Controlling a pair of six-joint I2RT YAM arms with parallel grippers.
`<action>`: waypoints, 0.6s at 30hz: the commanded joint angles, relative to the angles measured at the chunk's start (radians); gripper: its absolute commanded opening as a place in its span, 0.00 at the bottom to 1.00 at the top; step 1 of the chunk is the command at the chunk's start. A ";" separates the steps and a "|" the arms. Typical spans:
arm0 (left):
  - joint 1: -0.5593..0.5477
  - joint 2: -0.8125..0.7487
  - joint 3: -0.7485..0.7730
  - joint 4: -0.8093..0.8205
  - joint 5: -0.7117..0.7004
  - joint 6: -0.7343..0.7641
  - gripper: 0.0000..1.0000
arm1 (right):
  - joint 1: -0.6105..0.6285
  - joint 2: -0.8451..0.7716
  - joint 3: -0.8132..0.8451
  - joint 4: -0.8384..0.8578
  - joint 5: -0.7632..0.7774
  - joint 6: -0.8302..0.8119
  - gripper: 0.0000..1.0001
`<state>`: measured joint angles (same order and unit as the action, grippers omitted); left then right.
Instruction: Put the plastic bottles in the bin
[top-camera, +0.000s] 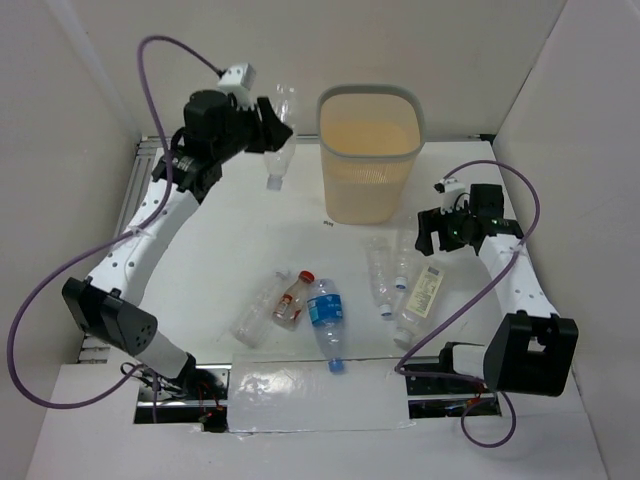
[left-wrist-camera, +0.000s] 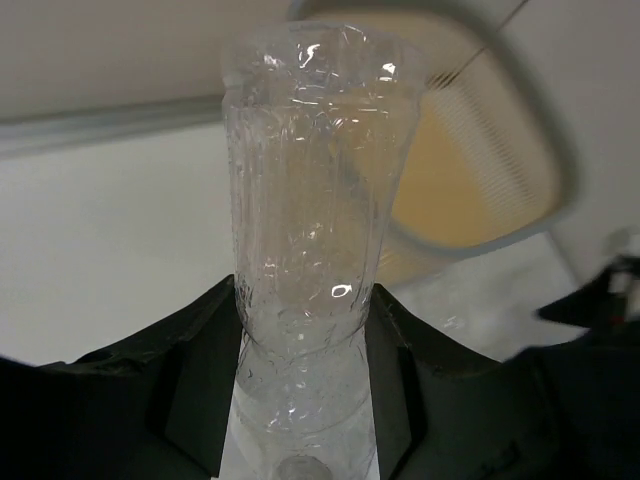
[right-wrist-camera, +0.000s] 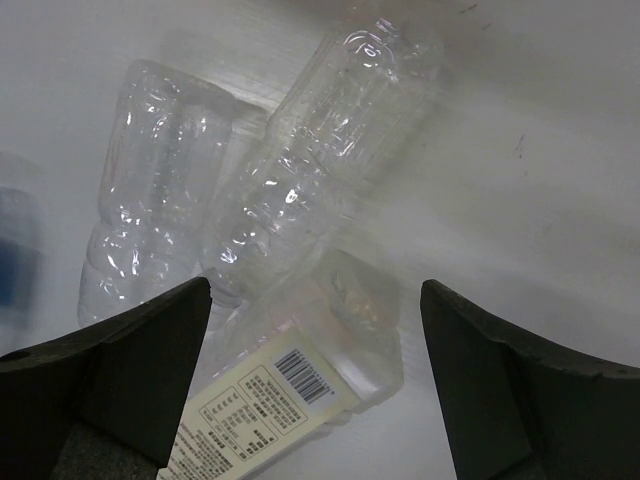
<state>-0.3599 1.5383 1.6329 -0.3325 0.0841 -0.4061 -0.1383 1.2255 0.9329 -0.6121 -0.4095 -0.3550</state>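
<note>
Starting at the far left, you have the left pincer (top-camera: 270, 130) raised above the bench (top-camera: 220, 250), clamped on a clear bottle (top-camera: 281, 140) just left of the bin (top-camera: 368, 190). Your left wrist view shows the black fingers (left-wrist-camera: 200, 350) pressed against both sides of that bottle (left-wrist-camera: 305, 230) around its middle. Its crumpled base points away from the camera, and the bin's rim (left-wrist-camera: 560, 170) lies beyond it to the right.

Down on the bench, toward the near side, three bottles sit close together: a crushed clear bottle (top-camera: 256, 312), a red-capped bottle (top-camera: 295, 298) touching it, and a blue-labelled bottle (top-camera: 326, 320) just beside that one with its blue cap toward you.

Right of these, two clear bottles (top-camera: 378, 275) (top-camera: 402, 268) lie side by side, with a cream-labelled bottle (top-camera: 422, 298) next to them on the right.

Your right pincer (top-camera: 433, 236) hangs over this group, jaws spread wide and gripping nothing. From its wrist camera the cream-labelled bottle (right-wrist-camera: 290, 390) lies between the two fingers (right-wrist-camera: 140, 350), and the two clear ones (right-wrist-camera: 150, 200) (right-wrist-camera: 320, 170) lie just beyond it.
</note>
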 joint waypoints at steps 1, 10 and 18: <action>-0.034 0.067 0.178 0.114 0.166 -0.065 0.29 | 0.040 0.028 0.035 0.055 0.032 0.063 0.92; -0.125 0.391 0.511 0.447 0.263 -0.293 0.27 | 0.040 0.092 0.003 0.113 0.044 0.145 0.95; -0.191 0.531 0.579 0.601 0.068 -0.286 0.61 | 0.040 0.132 -0.006 0.158 0.001 0.209 0.99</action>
<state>-0.5369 2.0754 2.1323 0.1429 0.2214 -0.6884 -0.1024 1.3342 0.9272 -0.5194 -0.3836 -0.1955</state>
